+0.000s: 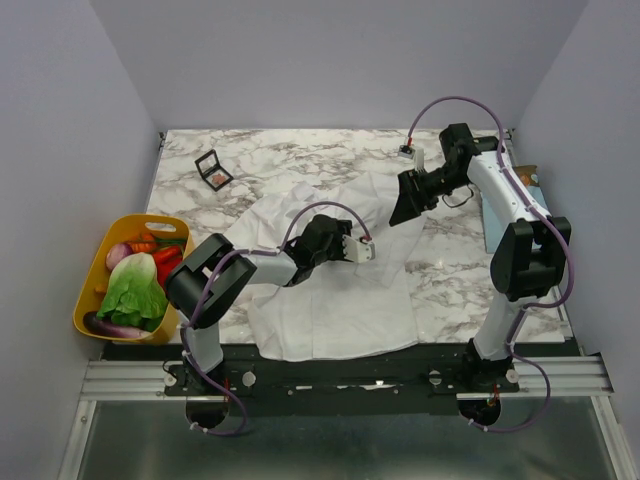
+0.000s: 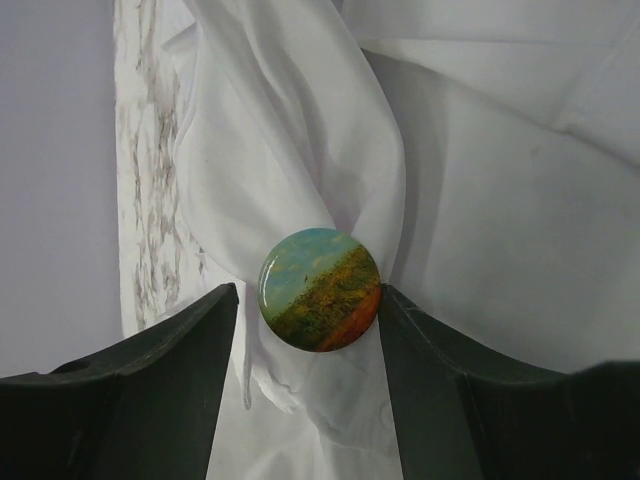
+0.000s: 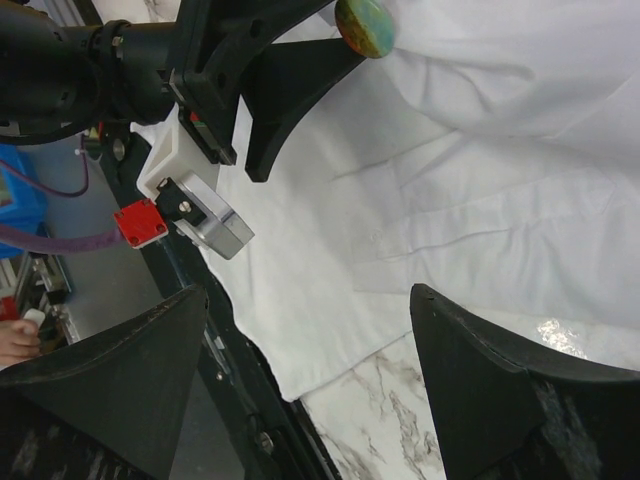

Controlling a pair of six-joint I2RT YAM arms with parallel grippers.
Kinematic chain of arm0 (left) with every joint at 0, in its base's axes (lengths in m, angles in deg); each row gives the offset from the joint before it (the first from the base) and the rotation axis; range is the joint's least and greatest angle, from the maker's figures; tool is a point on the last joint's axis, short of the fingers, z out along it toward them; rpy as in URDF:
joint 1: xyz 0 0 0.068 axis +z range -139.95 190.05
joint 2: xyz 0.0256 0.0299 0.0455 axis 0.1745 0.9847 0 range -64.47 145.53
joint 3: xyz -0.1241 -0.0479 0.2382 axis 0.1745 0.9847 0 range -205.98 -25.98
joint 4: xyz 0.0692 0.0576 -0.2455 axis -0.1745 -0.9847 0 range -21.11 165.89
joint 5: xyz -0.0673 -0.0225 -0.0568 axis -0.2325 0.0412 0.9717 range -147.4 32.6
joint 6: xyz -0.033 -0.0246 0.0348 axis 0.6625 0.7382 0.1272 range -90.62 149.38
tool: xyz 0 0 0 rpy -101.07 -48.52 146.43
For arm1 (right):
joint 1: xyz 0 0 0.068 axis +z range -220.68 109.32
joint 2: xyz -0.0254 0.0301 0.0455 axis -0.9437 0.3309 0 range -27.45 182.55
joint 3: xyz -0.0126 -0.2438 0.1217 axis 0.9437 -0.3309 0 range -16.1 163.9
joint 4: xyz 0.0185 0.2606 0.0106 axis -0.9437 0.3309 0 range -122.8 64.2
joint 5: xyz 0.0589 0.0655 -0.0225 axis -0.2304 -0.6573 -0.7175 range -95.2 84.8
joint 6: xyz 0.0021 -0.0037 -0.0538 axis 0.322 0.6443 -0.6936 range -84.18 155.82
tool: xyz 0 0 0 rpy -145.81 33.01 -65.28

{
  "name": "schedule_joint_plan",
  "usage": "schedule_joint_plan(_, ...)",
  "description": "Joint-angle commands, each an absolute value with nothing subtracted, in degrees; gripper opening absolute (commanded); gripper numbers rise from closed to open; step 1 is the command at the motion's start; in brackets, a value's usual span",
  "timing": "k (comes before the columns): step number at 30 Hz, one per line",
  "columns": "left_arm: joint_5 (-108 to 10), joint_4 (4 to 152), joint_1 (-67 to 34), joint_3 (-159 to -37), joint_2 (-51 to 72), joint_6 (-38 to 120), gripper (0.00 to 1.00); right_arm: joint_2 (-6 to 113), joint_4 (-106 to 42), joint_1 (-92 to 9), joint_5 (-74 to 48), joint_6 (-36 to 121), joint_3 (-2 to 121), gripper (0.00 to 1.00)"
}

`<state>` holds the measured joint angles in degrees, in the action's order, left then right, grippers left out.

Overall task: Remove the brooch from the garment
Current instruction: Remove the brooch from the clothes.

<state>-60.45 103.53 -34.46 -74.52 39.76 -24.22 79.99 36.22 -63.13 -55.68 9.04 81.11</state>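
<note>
The garment (image 1: 340, 300) is a white shirt spread over the middle of the marble table. The brooch (image 2: 320, 290), a small round pin in blue-green, yellow and orange-red, sits on a bunched fold of the garment (image 2: 500, 250). My left gripper (image 2: 310, 290) is low on the shirt with its jaws on either side of the brooch. The right finger touches the pin's edge; a narrow strip of fabric shows between the pin and the left finger. My right gripper (image 3: 310, 300) hangs open above the shirt's edge, holding nothing. Its view shows the brooch (image 3: 366, 26) at the top.
A yellow basket (image 1: 90, 300) of vegetables stands on the table's front left corner. A black square palette (image 1: 213, 170) lies at the back left. A blue box (image 1: 492, 215) sits by the right arm. The shirt hem reaches slightly over the table's front edge (image 3: 300, 400).
</note>
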Motion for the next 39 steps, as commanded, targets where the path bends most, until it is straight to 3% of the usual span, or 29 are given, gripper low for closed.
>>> schedule_joint_plan(1, -60.0, 100.9, -34.2, -76.1, 40.6, -23.1, 0.66, 78.8, 35.1, -62.9, -56.5, 9.7, 80.3, 0.90)
schedule_joint_plan(7, -60.7, 99.8, -33.8, -76.7, 41.0, -22.7, 0.63, 79.0, 35.0, -63.0, -56.5, 10.0, 80.2, 0.90)
schedule_joint_plan(12, -61.8, 103.5, -33.6, -75.8, 41.3, -21.9, 0.80, 79.2, 34.9, -63.0, -56.6, 10.1, 80.1, 0.90)
schedule_joint_plan(19, -63.0, 104.1, -33.7, -76.3, 42.8, -23.5, 0.80, 79.6, 34.9, -62.9, -56.7, 10.3, 80.1, 0.89)
schedule_joint_plan(26, -63.0, 103.7, -33.8, -76.3, 43.2, -24.4, 0.72, 80.0, 34.6, -62.9, -56.3, 10.3, 80.2, 0.89)
schedule_joint_plan(29, -62.7, 102.9, -33.7, -77.0, 43.4, -24.3, 0.58, 80.1, 34.6, -63.0, -56.2, 10.4, 80.4, 0.89)
schedule_joint_plan(30, -62.8, 102.5, -33.7, -77.0, 43.4, -24.2, 0.44, 80.1, 34.6, -63.0, -56.2, 10.5, 80.5, 0.89)
schedule_joint_plan(31, -62.7, 102.3, -33.7, -77.3, 43.5, -24.1, 0.40, 80.0, 34.6, -63.0, -56.2, 10.5, 80.5, 0.89)
schedule_joint_plan(39, -62.4, 100.2, -33.7, -78.5, 42.2, -22.3, 0.40, 79.5, 34.9, -63.0, -55.4, 10.1, 80.7, 0.89)
